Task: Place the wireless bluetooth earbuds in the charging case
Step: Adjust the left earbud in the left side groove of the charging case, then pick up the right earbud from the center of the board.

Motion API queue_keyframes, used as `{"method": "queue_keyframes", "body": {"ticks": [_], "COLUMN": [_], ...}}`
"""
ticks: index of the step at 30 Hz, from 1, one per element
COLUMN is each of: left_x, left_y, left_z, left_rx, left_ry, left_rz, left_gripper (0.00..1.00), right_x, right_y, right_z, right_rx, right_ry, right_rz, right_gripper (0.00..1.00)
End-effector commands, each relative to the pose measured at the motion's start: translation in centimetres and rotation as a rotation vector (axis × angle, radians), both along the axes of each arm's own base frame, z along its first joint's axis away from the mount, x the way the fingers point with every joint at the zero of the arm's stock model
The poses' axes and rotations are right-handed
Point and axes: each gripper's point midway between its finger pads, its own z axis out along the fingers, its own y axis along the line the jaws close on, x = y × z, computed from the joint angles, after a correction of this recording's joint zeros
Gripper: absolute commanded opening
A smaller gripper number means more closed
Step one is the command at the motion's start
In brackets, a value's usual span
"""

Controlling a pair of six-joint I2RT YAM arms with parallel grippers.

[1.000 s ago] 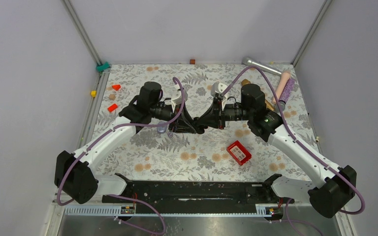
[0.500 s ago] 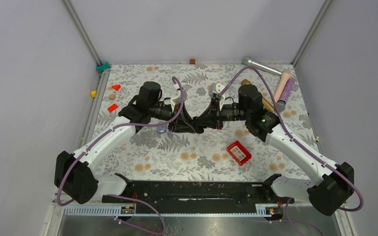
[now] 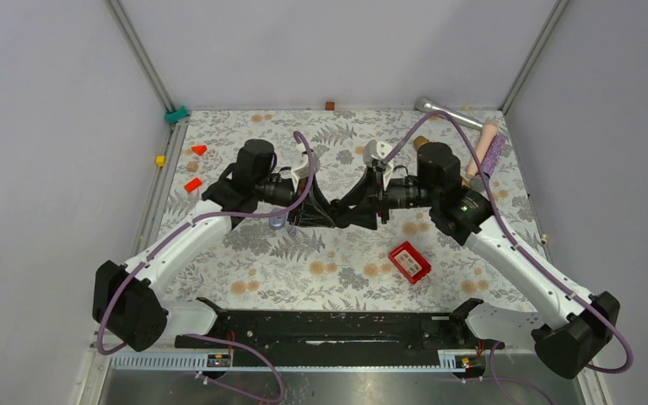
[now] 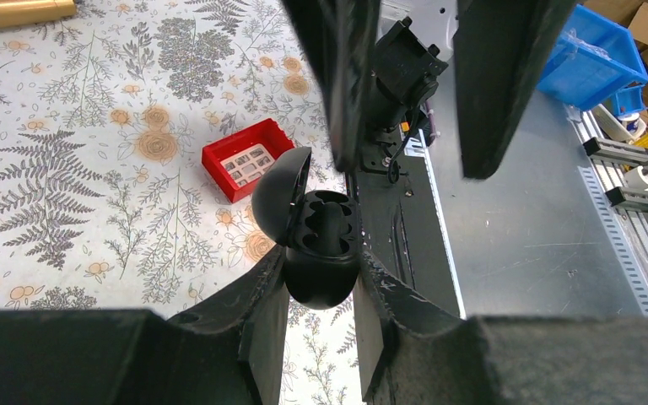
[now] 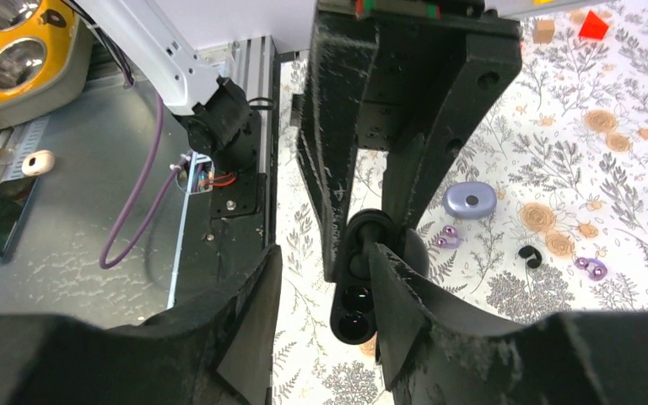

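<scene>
Top external view: both arms meet over the middle of the surface (image 3: 337, 278), wrists facing each other. The left gripper (image 3: 319, 216) and right gripper (image 3: 356, 211) stand tip to tip. A red box (image 3: 409, 261) lies near the right arm, apart from the work. The buds are too small to tell here.

Left wrist view: the left jaws are closed on the black case (image 4: 316, 257), which is held clear of the surface. Its lid (image 4: 277, 198) is swung open to the side and its mouth faces the right gripper. A dark rounded form (image 4: 327, 221) sits in one well, judged to be a seated black bud. The right jaws stand apart just beyond the mouth, with nothing seen between them.

Right wrist view: the case sits dead ahead between the parted right jaws, touching neither so far as can be told. On the surface below the left arm lie a lilac case (image 5: 470, 200), two purple buds (image 5: 447, 240) (image 5: 591, 267) and one black bud (image 5: 530, 256), one purple bud close beside the lilac case.

Judgement: the loose black bud lies beyond and below the case. The left arm is nearer but occupied, so the free right arm must fetch it. Room around that bud is adequate; the patterned surface may mask it.
</scene>
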Motion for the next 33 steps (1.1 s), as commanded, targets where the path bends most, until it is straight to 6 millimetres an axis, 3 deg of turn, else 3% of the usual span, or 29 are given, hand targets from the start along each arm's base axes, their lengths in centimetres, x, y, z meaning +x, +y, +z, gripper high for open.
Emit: {"method": "queue_keyframes", "body": {"ticks": [1,6,13,17,21,25,33], "left_x": [-0.4,-0.4,-0.6,-0.5,0.1,1.0,3.0], "left_y": [-0.1,0.0,0.2,0.9,2.0,3.7,6.5], "left_z": [3.3,3.5,3.6,4.3,5.2,6.1,7.3], "left_rx": [-0.073,-0.068,-0.062,-0.058,-0.062,-0.056,-0.04], "left_ry": [-0.101,-0.11,-0.124,-0.152,-0.189,-0.25,-0.301], "left_rz": [-0.032,-0.031,-0.034,-0.024,0.018,0.082,0.212], "left_gripper": [0.0,0.0,0.0,0.0,0.0,0.0,0.0], "right_x": [-0.5,1.6,4.4,7.1,11.2,13.8,16.5], "right_y": [-1.4,-2.2,-1.8,-1.7,-2.6,-2.0,2.8], "right_z": [4.5,4.5,2.0,1.4,-0.2,-3.6,-12.3], "right_rx": [0.073,0.081,0.051,0.048,-0.034,-0.158,-0.345], "right_ry": [-0.047,-0.061,-0.024,-0.049,-0.074,-0.032,0.233], "right_rz": [-0.025,-0.136,-0.234,-0.338,-0.505,-0.528,-0.425], "right_gripper": [0.51,0.5,0.36,0.41,0.45,0.44,0.36]}}
